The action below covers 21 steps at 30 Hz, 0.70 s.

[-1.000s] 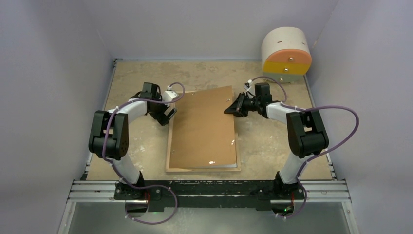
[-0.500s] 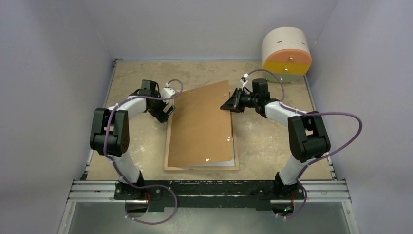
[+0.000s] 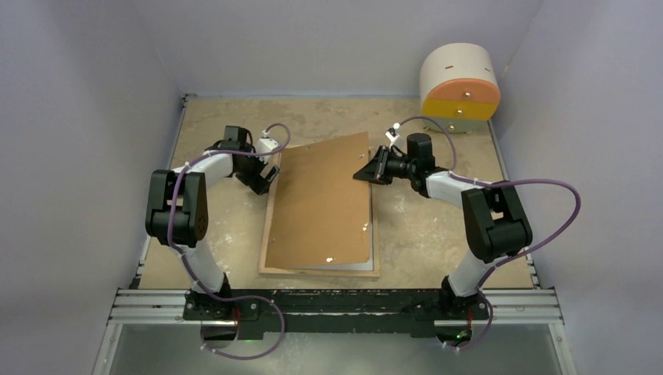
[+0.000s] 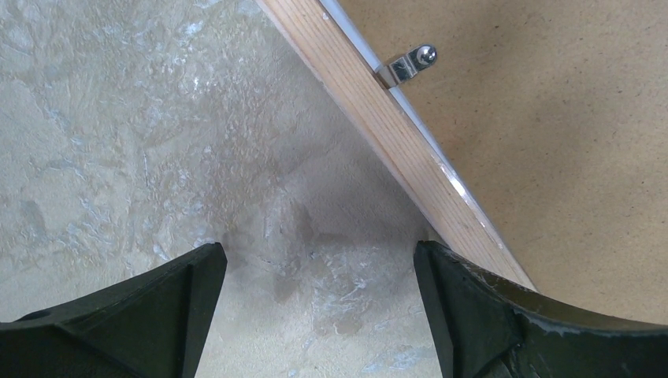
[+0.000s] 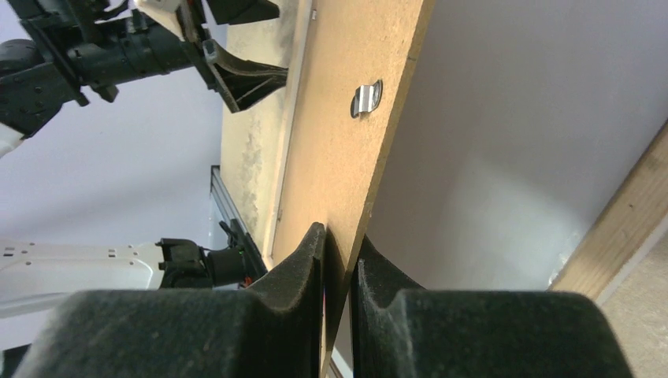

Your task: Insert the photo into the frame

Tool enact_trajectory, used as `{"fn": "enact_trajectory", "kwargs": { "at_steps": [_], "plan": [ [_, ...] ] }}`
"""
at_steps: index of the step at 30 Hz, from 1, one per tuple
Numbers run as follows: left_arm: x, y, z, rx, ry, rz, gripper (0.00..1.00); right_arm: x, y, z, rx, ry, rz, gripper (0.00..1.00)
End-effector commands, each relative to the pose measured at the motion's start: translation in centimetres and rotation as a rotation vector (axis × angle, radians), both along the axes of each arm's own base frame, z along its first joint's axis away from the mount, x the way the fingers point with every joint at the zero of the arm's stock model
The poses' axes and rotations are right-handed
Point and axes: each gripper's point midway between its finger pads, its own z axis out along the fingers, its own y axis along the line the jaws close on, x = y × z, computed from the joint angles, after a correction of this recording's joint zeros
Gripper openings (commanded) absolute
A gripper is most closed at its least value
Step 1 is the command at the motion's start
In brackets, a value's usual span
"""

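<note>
Hardboard sheet (image 3: pixel 320 203) higher in right gripper (image 3: pixel 363 173)

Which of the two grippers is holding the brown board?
The right gripper, shut on the right edge of the brown board; the left gripper hangs open beside the frame, holding nothing.

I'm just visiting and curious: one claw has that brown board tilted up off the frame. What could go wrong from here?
The right claw pinches only a thin edge of the brown board, so the tilted board may slip and slap back onto the frame. The left claw hangs open beside the frame, not holding it, so the board's dragging lower edge or its metal clips could shove the frame askew.
</note>
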Motion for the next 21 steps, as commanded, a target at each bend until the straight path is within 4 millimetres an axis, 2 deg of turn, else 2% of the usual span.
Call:
{"fn": "enact_trajectory", "kwargs": {
  "at_steps": [1, 8, 11, 17, 21],
  "plan": [
    [0.0, -2.6, -0.1, -0.099, 0.019, -0.056, 0.96, -2.0, 2.2, 0.9, 0.073, -0.088, 0.126, 0.00],
    [0.3, -2.6, -0.4, -0.094, 0.032, -0.054, 0.95, -2.8, 2.3, 1.4, 0.095, -0.124, 0.155, 0.00],
    [0.4, -2.4, -0.3, -0.098, 0.033, -0.046, 0.94, -3.3, 1.8, 2.6, 0.073, -0.173, 0.140, 0.00],
    [0.3, -2.3, -0.2, -0.096, 0.032, -0.047, 0.94, -3.9, 1.7, 3.5, 0.079, -0.202, 0.148, 0.00],
    [0.5, -2.0, 0.4, -0.103, 0.026, -0.038, 0.93, -4.1, 1.5, 5.6, 0.106, -0.244, 0.122, 0.00]
  ]
}}
